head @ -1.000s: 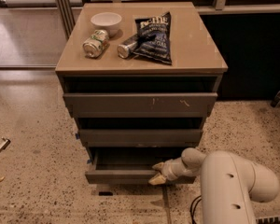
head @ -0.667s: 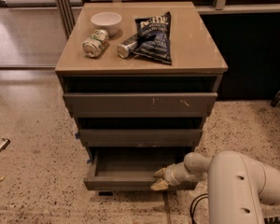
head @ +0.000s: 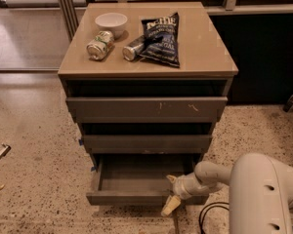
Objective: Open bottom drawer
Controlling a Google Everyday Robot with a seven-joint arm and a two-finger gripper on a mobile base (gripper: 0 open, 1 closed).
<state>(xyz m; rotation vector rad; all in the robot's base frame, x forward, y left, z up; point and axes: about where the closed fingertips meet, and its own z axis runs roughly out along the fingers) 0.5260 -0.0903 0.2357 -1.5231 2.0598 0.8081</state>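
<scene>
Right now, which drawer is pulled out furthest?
The bottom drawer, its tray exposed, with the hand at its front right; the top drawer and middle drawer barely protrude.

A smooth, rounded off-white arm point(head: 263, 179) fills five o'clock, its bulky shell dotted with small dark screw holes. It narrows to a cream gripper point(head: 172, 193) at six o'clock. A black cable point(head: 203, 216) loops beneath.

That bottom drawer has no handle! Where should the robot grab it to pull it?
Grab the top edge of the flat front of the bottom drawer, coming from above. The front is smooth, with no handle, but the drawer sits partly out, so that edge is bare. The gripper is at its right end.
</scene>
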